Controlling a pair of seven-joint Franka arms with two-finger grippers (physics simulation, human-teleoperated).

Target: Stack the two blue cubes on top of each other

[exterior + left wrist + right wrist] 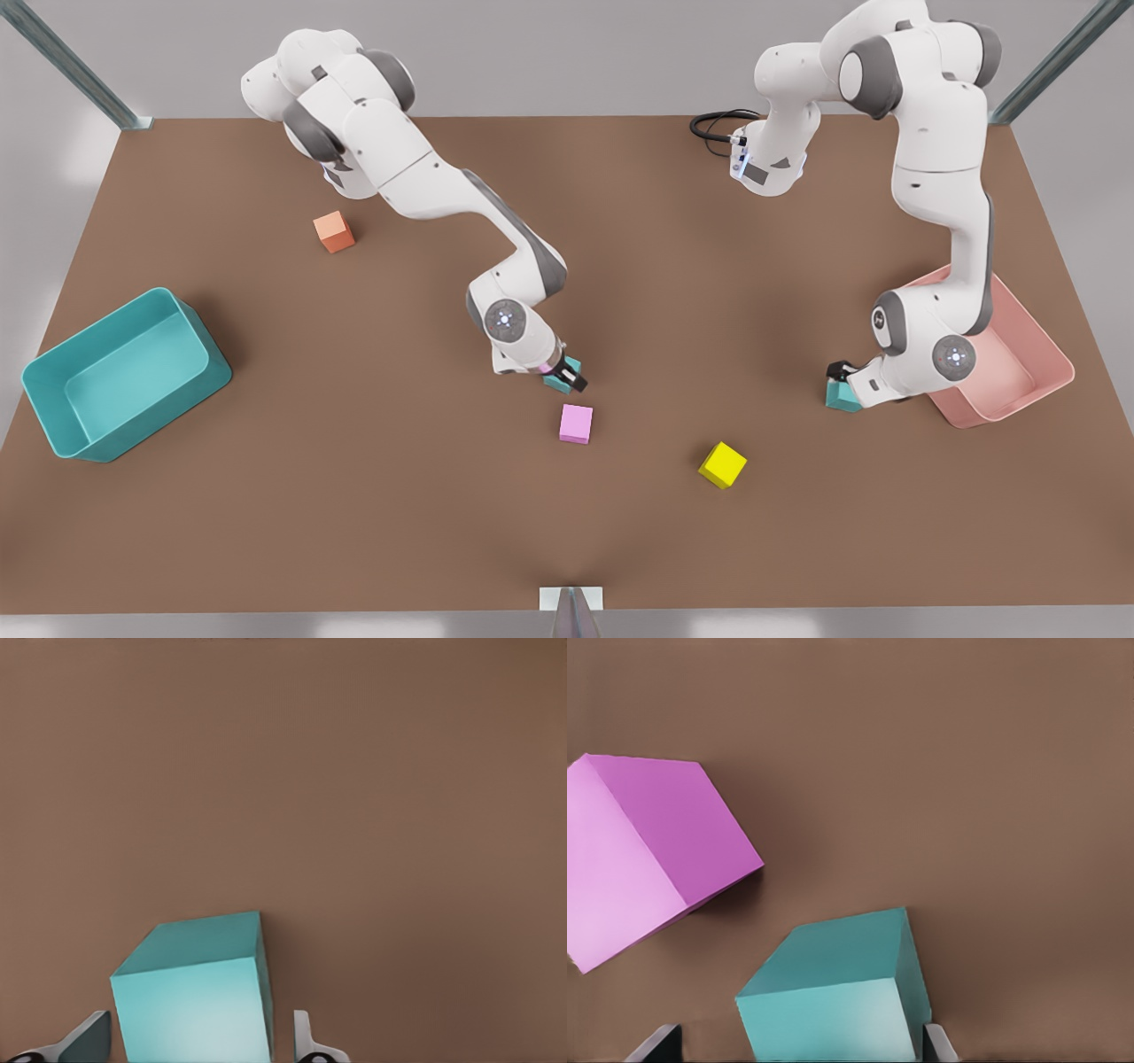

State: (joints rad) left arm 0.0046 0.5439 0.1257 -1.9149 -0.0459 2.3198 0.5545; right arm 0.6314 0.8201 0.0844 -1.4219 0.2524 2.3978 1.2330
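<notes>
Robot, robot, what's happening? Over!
Right pincer around a small teal cube, purple cube close by. Left pincer around the other teal cube. Not stacked.

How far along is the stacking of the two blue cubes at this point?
Nothing is stacked yet. Both blue cubes sit apart on the table. The right gripper straddles the blue cube beside the purple cube, with a gap on one side. The left gripper brackets the other blue cube by the pink bin, fingers clear of its faces. Closing, lifting, carrying and placing remain.
</notes>
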